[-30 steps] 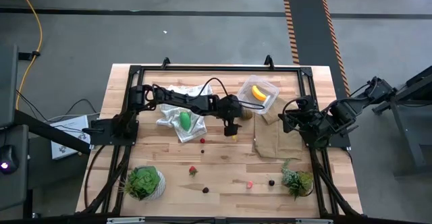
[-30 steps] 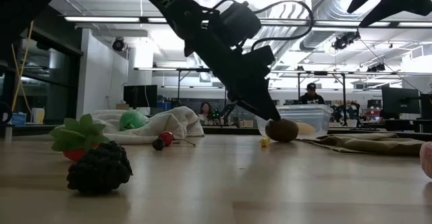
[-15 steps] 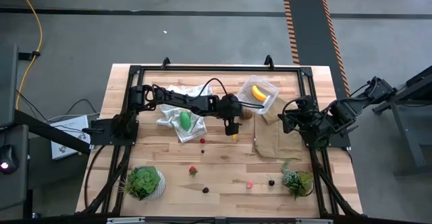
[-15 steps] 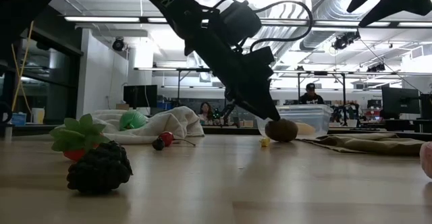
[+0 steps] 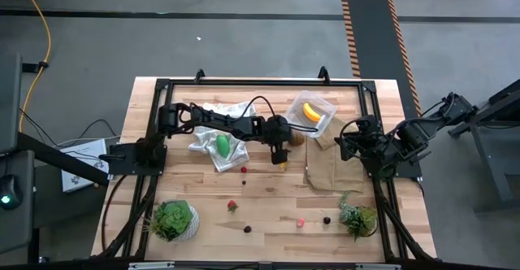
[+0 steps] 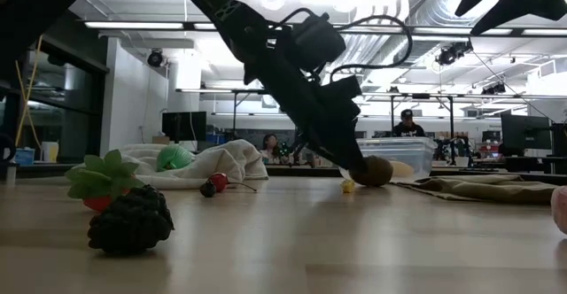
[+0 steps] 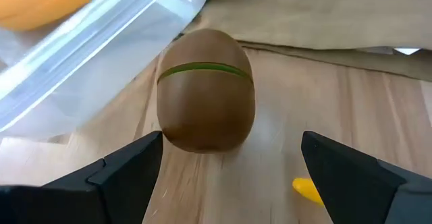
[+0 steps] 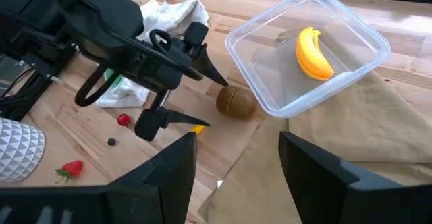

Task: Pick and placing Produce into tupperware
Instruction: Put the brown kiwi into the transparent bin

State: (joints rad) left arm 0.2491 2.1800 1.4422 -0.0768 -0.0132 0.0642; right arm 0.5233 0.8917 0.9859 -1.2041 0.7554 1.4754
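A brown kiwi lies on the wood beside the clear tupperware, which holds a yellow banana. My left gripper is open, slanting down, with its fingertips at either side of the kiwi's near end and apart from it. A small yellow piece lies just beside that gripper. A green oval rests on the white cloth. At the table's right edge, my right gripper hangs high and open, with nothing between its fingers.
A brown cloth lies flat near the tupperware. Two potted plants stand at the near corners. A strawberry, small berries and a pink piece are scattered on the near half.
My left gripper has sunk a little toward the table, its open fingertips coming down to the level of the kiwi. The kiwi has not moved.
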